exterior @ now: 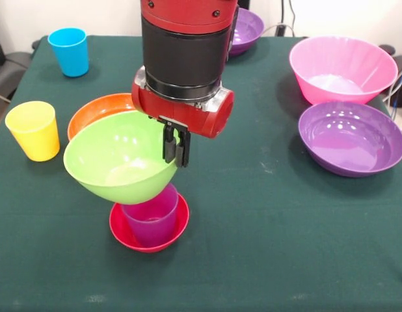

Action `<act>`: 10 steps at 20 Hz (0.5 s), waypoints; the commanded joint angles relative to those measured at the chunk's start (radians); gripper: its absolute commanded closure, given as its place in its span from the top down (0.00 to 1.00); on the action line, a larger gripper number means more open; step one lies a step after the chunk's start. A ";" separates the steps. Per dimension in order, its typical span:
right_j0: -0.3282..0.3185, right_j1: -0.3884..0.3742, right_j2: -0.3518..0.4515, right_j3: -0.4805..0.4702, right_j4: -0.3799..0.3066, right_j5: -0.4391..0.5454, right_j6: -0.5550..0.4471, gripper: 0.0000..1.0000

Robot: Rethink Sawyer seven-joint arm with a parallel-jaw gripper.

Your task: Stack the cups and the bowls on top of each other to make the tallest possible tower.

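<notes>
Bowls and cups sit on a dark green surface. Only the front view shows them.

A lime green bowl is tipped to one side. Its right rim is between the two black fingers of the pincer, so the pincer is closed on that rim and holds the bowl. The green bowl leans on the rim of a purple cup just below the pincer. The purple cup stands upright inside a small red bowl. These three make the tower, right under the pincer.

A wide orange bowl lies just behind the green bowl, to the left of the pincer. Part of it is hidden by the green bowl. A yellow cup stands farther left, apart from the orange bowl. A blue cup stands far off to the upper left.

To the right of the pincer, well apart, is a purple bowl. A big pink bowl sits just behind it. Another purple bowl peeks out behind the red and black arm, near the far edge.
</notes>
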 commanded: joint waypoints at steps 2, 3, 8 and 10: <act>-0.002 0.029 0.050 -0.048 -0.065 0.041 -0.165 0.00; -0.003 0.036 0.054 -0.061 -0.065 0.047 -0.172 0.00; 0.003 0.043 0.058 -0.111 -0.068 0.090 -0.193 0.00; 0.005 0.044 0.058 -0.125 -0.067 0.109 -0.198 0.00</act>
